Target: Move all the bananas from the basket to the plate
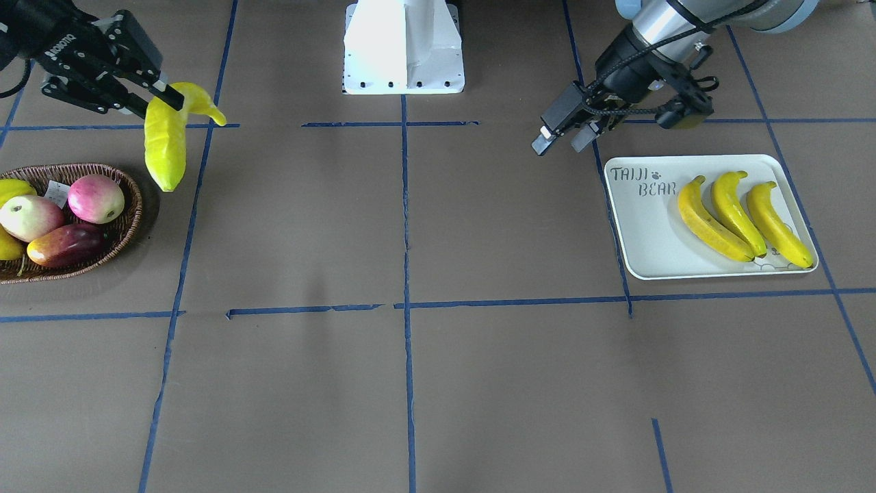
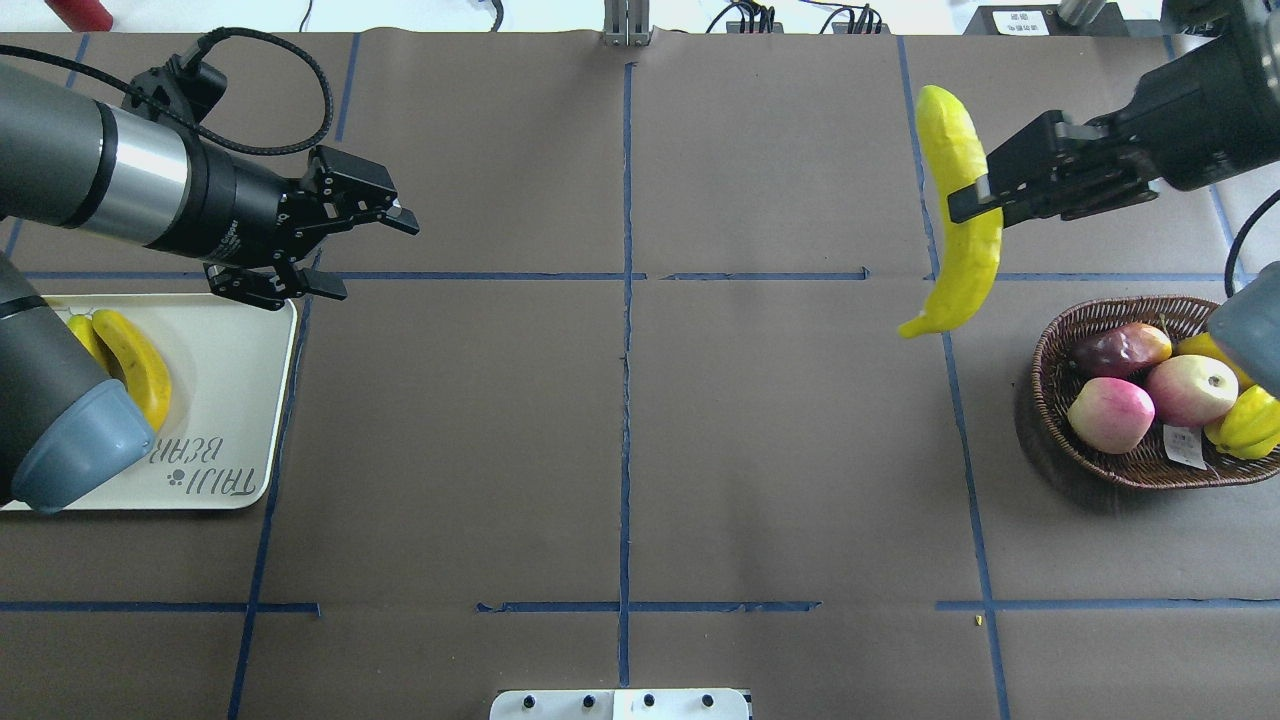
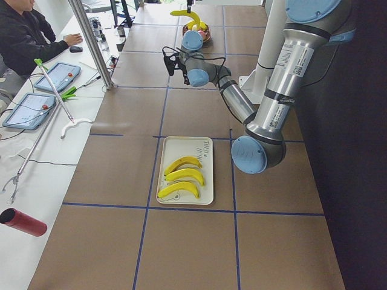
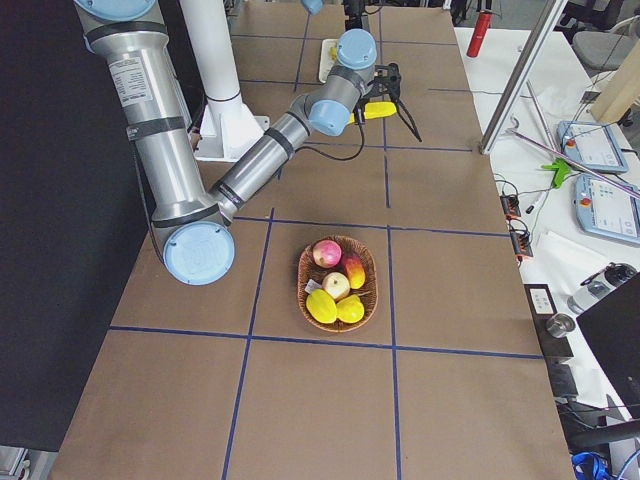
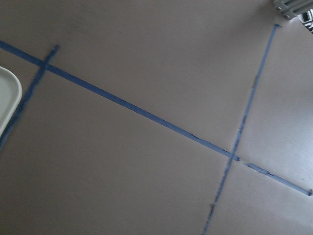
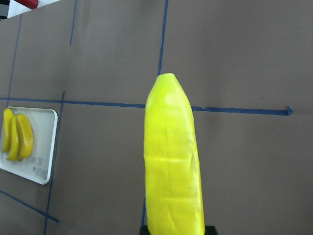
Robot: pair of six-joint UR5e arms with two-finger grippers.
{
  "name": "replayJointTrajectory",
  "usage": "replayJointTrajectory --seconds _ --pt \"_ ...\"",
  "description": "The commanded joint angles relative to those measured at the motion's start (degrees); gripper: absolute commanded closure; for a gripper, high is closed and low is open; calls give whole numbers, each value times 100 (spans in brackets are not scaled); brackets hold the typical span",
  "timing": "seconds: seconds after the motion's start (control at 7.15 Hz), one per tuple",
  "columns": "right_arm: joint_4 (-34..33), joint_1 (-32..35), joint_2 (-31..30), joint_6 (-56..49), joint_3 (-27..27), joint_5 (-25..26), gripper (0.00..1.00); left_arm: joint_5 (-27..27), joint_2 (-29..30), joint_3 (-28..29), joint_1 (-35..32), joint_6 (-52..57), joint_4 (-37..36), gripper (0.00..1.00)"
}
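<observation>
My right gripper (image 2: 978,203) is shut on a pale yellow banana (image 2: 955,135) and holds it in the air beyond the wicker basket (image 2: 1048,352), towards the table's middle. The same banana hangs from that gripper (image 1: 168,96) in the front view (image 1: 164,147) and fills the right wrist view (image 6: 173,161). Three darker bananas (image 1: 736,213) lie side by side on the white "TAIJI BEAR" plate (image 1: 643,236). My left gripper (image 2: 378,257) is open and empty, in the air just off the plate's (image 2: 235,400) far inner corner.
The basket (image 1: 130,198) holds two pink apples (image 2: 1110,413), a red-yellow mango (image 2: 1120,349) and two lumpy yellow fruits (image 2: 1245,425). Blue tape lines (image 2: 626,350) cross the brown table. The robot's white base (image 1: 404,48) stands at the near edge.
</observation>
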State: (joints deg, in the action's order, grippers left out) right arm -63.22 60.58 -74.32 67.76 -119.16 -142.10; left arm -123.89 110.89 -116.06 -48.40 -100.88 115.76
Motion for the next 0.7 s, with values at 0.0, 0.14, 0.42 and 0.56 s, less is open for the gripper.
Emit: replayJointTrajectory --seconds 0.0,0.14,0.42,0.56 --pt "1824 -1323 -4 1691 139 1554 99 -3 362 31 32 -406 148 0" --pt "2170 -1904 5 1992 139 2172 99 -3 416 40 41 -337 174 0" --pt "2287 -2776 145 2057 139 2844 99 -12 521 136 172 -301 691 1" --pt "2279 -2937 250 2048 174 2855 99 -3 617 189 347 -214 876 1"
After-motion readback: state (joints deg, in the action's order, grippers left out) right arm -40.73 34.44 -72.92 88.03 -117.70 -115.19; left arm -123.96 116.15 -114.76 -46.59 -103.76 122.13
